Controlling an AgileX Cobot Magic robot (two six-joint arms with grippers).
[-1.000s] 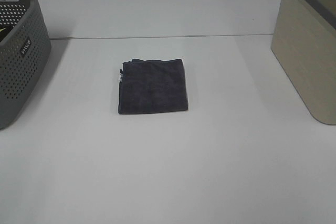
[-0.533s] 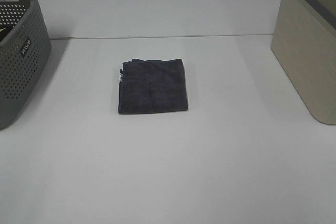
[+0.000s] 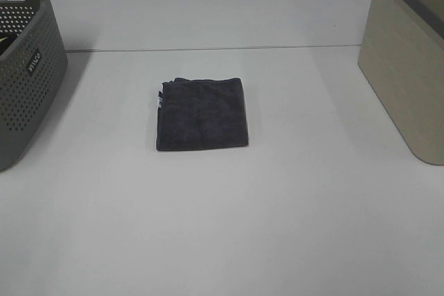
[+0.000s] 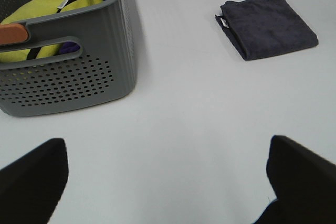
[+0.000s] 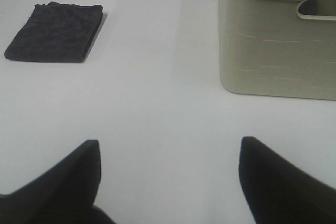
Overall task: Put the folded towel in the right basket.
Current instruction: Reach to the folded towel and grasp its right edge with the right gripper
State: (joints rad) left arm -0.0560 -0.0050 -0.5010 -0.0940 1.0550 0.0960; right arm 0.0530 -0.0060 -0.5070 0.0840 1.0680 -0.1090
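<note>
Our left gripper point(image 4: 167, 145) has its fingers spread wide with nothing but bare worktop point(image 3: 277, 206) between them, and our right gripper point(image 5: 169, 142) stands open and empty in the same way. We see the folded towel point(image 3: 202, 114) lying flat on the worktop well ahead of both grippers, touching neither. It sits roughly midway between the grey perforated left basket point(image 3: 28, 67) and the beige right basket point(image 3: 406, 74), and well apart from each. From the left wrist view the towel point(image 4: 269, 25) lies off to the side away from the left basket point(image 4: 79, 72), which holds a yellow cloth point(image 4: 47, 9). From the right wrist view the towel point(image 5: 54, 32) is far across from the right basket point(image 5: 278, 45). Compared with the frames from a second and half a second ago, we find nothing shifted: the towel and both baskets keep the same places. The towel is dark charcoal, folded into a neat near-square with layered edges, and a small white tag point(image 3: 159, 102) shows at its left edge.
</note>
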